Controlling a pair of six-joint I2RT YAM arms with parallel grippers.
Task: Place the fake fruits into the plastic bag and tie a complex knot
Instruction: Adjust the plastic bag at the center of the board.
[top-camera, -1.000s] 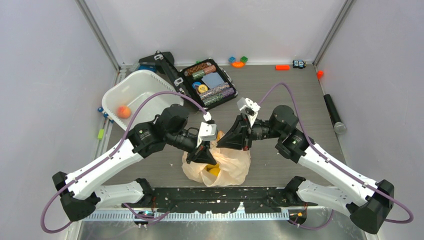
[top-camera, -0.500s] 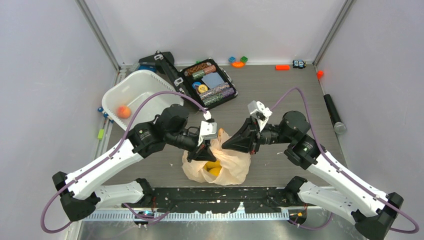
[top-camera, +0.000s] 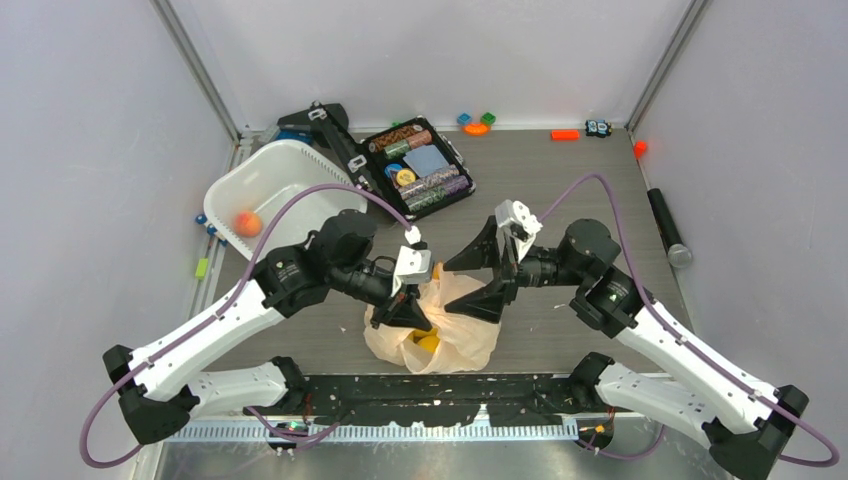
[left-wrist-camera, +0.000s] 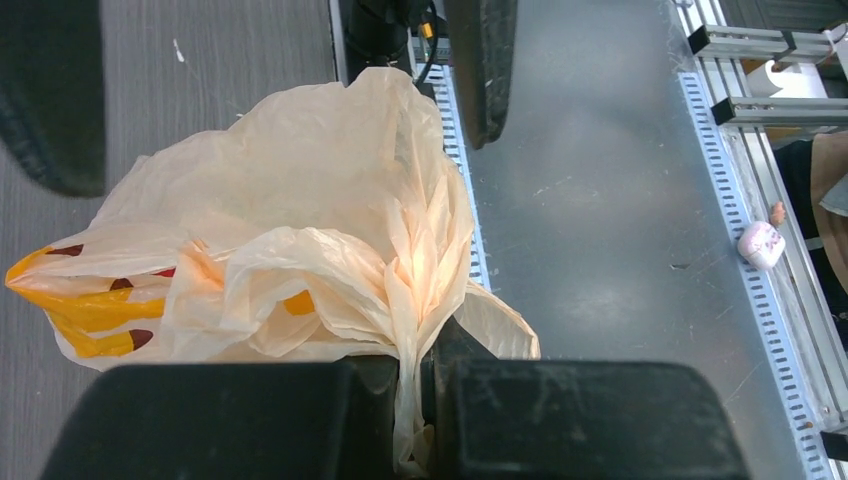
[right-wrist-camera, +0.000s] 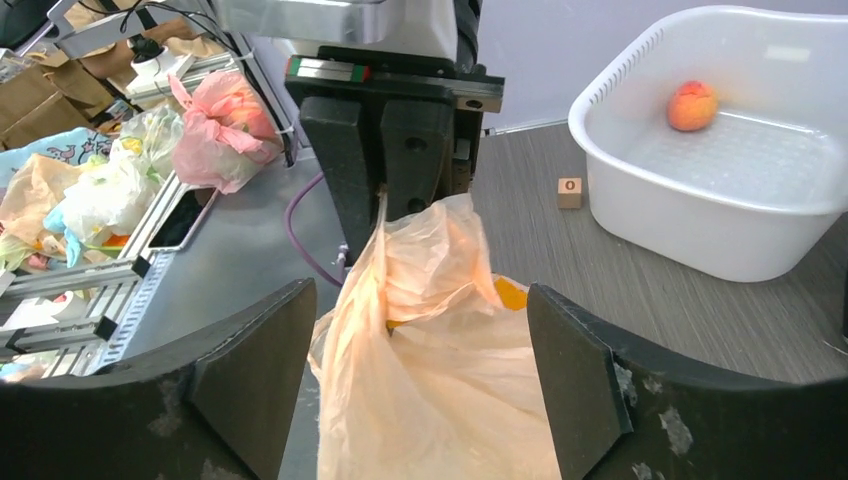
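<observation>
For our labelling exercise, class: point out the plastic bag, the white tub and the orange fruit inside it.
plastic bag (left-wrist-camera: 330, 190): left wrist view, crinkled upper film.
white tub (right-wrist-camera: 700, 235): right wrist view, near outer wall.
orange fruit (right-wrist-camera: 692, 105): right wrist view, middle of its skin.

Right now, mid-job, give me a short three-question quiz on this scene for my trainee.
1. True or false: the left gripper is clamped on the thin pale peach plastic bag.
2. The right gripper is: A) shut on the bag; B) open, with a finger on either side of the bag; C) shut and empty.
3. What lies in the white plastic tub?
Key: 1 true; 2 B; 3 one orange-red fake fruit.
</observation>
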